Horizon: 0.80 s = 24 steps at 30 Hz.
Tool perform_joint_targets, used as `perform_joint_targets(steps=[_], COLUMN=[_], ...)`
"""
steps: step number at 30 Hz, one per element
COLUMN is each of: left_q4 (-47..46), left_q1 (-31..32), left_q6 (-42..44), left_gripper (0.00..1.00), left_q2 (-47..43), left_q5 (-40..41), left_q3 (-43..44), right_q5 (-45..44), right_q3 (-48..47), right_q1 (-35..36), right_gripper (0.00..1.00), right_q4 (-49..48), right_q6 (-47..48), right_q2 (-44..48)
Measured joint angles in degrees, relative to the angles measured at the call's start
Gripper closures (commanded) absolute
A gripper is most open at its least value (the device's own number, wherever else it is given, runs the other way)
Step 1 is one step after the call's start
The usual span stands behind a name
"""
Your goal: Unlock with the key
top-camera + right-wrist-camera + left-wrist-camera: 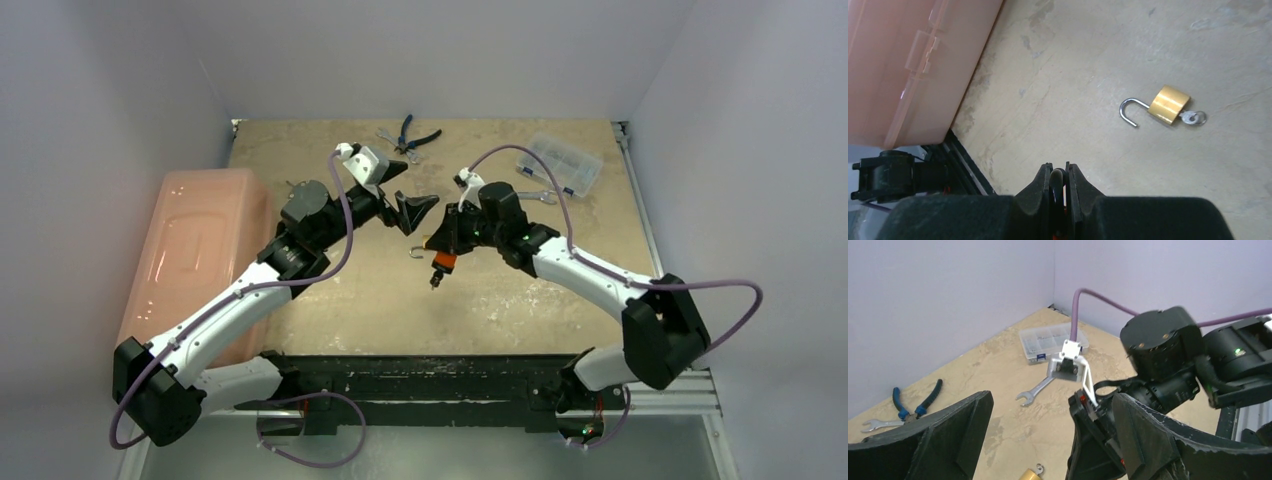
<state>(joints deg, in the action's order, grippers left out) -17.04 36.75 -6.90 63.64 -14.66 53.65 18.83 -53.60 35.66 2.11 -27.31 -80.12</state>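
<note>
As seen from above, along the left edge of the table (560, 290): a pink bin (200, 250). Then the left gripper (408, 192), spread wide over the table's middle. Just under its tips in that view, flat on the table, the padlock (1168, 104), shackle swung open, key (1194, 118) in its base. Right beside, not touching, the right gripper (1059, 171), fingers pinched together.

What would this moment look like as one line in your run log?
padlock: shackle open, on table | key: in keyhole | left gripper: open, empty | right gripper: shut, off padlock
</note>
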Motion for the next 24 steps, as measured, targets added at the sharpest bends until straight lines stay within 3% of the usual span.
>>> perform_joint_targets(steps=[12,24], left_q4=[0.0,0.04], left_q1=[0.0,0.0], left_q6=[-1.01,-1.01], left_gripper=[0.06,0.06], left_q2=[0.02,0.26], left_q5=[1.4,1.14], left_q3=[0.0,0.0], right_q5=[6.05,10.36], right_q3=[1.6,0.76], right_q1=[-0.22,-5.92], right_gripper=[1.0,0.98], right_q4=[-10.43,-10.34], right_q6=[-2.62,-2.05], right_q2=[-12.92,-24.26])
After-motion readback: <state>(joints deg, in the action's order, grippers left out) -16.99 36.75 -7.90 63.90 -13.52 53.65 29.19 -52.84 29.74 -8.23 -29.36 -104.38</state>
